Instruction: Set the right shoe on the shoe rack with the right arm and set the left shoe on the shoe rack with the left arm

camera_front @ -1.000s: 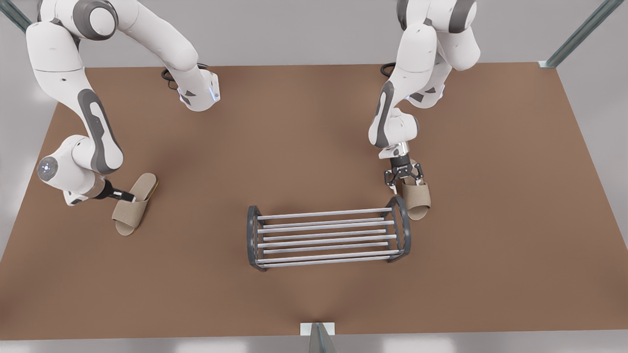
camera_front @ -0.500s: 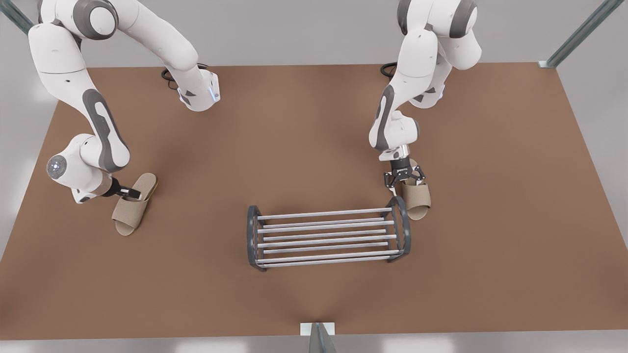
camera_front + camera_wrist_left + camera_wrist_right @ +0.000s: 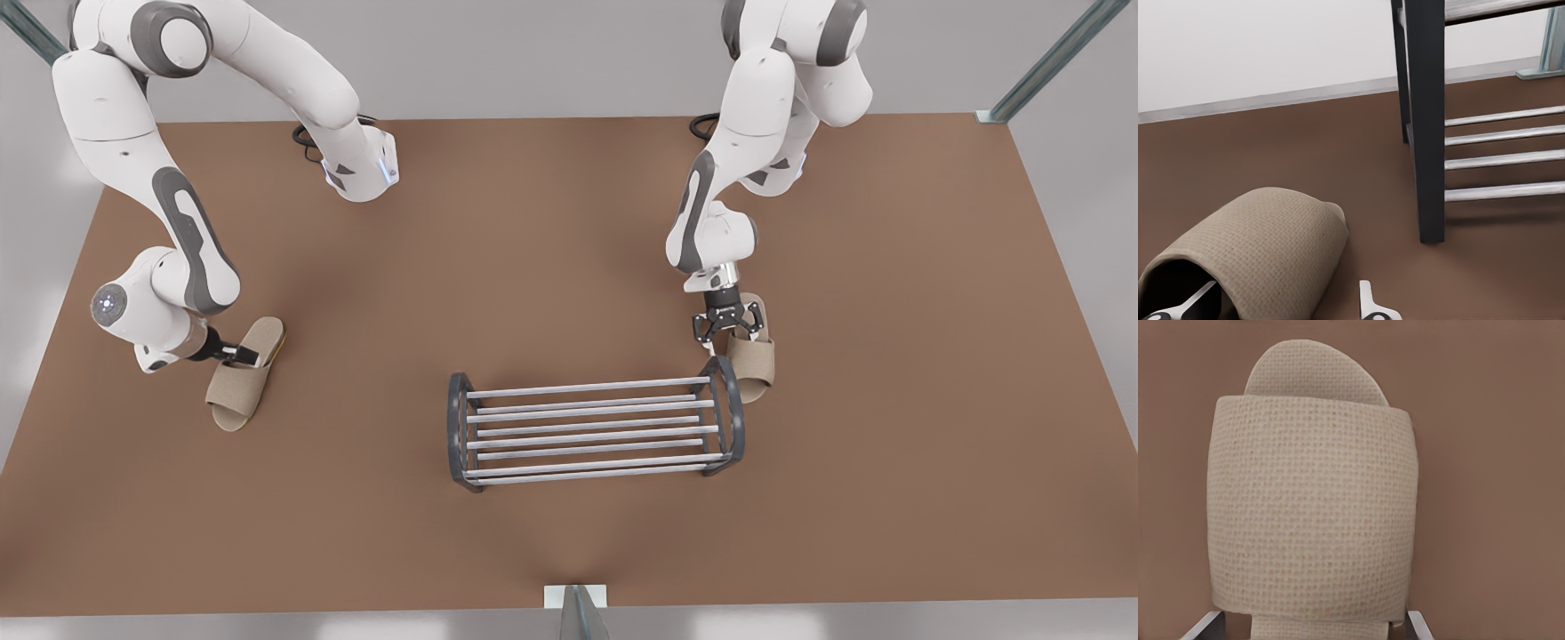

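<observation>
The shoe rack stands near the middle of the brown table, and its dark end frame is close in the left wrist view. One beige slipper lies against the rack's end on the front view's right. My left gripper is at its heel end, with one finger inside the strap and one outside, not shut on it. On the front view's left lies the other beige slipper. My right gripper holds it, with a finger on each side of the strap.
The brown table has free room in front of the rack and between the two arms. Both arm bases stand at the far edge. A metal post rises at the near edge's middle, and a frame strut at the far right corner.
Both arms shifted slightly and each slipper moved with its gripper: the one by the rack a little leftward, the other turned a little. The rack has not moved.
</observation>
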